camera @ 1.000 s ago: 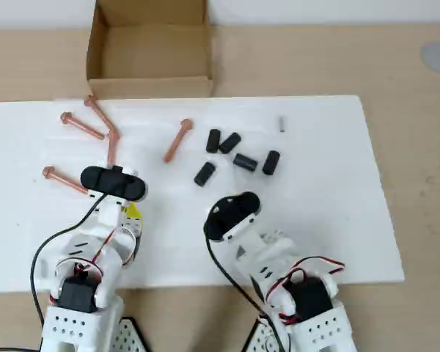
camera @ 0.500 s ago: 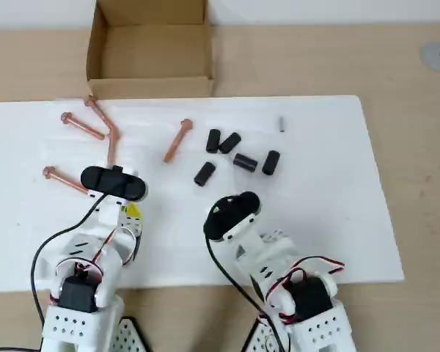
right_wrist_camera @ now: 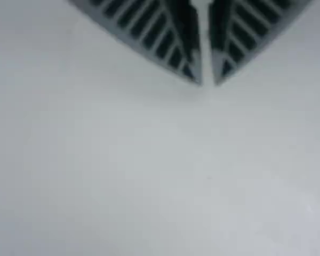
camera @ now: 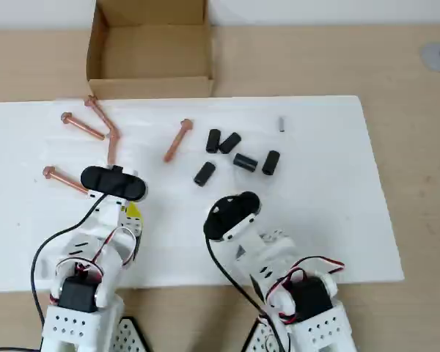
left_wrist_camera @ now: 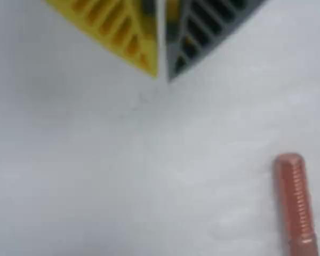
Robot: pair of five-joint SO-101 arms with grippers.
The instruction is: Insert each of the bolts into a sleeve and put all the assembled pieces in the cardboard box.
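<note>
Several copper bolts lie on the left half of the white sheet [camera: 330,220], among them one [camera: 177,139] near the middle and one [camera: 64,180] just left of the left arm [camera: 114,183]. Several black sleeves [camera: 245,162] are clustered at the sheet's centre, ahead of the right arm [camera: 232,214]. The cardboard box [camera: 150,88] stands open beyond the sheet's far left edge. In the left wrist view my left gripper [left_wrist_camera: 161,72] is shut and empty just above the sheet, a bolt's threaded end [left_wrist_camera: 294,202] nearby. My right gripper [right_wrist_camera: 205,77] is shut over bare sheet.
A small grey pin [camera: 281,125] lies on the sheet beyond the sleeves. A grey round fitting [camera: 438,56] sits in the wooden table at the far right. The sheet's far right strip is bare.
</note>
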